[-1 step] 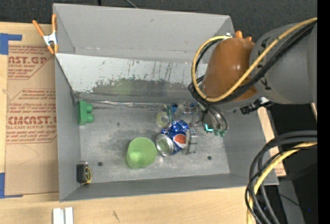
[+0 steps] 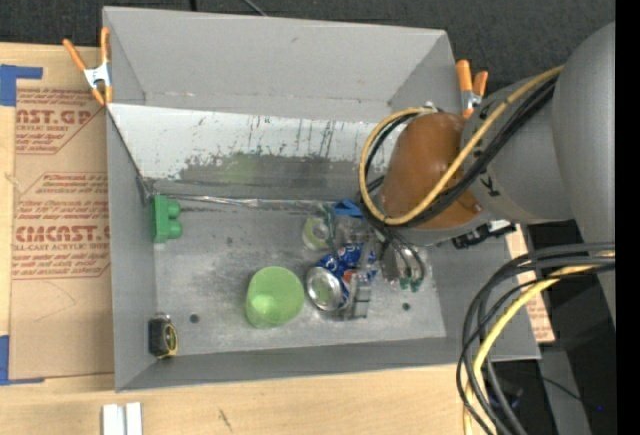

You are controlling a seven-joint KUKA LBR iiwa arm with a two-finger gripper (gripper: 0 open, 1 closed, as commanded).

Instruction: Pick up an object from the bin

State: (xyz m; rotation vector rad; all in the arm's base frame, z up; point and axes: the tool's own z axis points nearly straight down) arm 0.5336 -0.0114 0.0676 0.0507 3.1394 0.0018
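My gripper [image 2: 390, 263] is low in the bin's right part, just below the orange cover. A crushed blue and silver can [image 2: 333, 284] lies right against its left side, open end facing up. Whether the can is held cannot be made out. A small blue thing [image 2: 347, 210] and a pale ring-shaped thing [image 2: 317, 231] lie just behind the can. A light green round ball-like thing [image 2: 274, 297] rests to the can's left on the bin floor.
A green toy block stands against the left wall [image 2: 165, 220]. A black and yellow tape measure [image 2: 162, 335] lies in the front left corner. The arm with its yellow and black cables covers the bin's right side.
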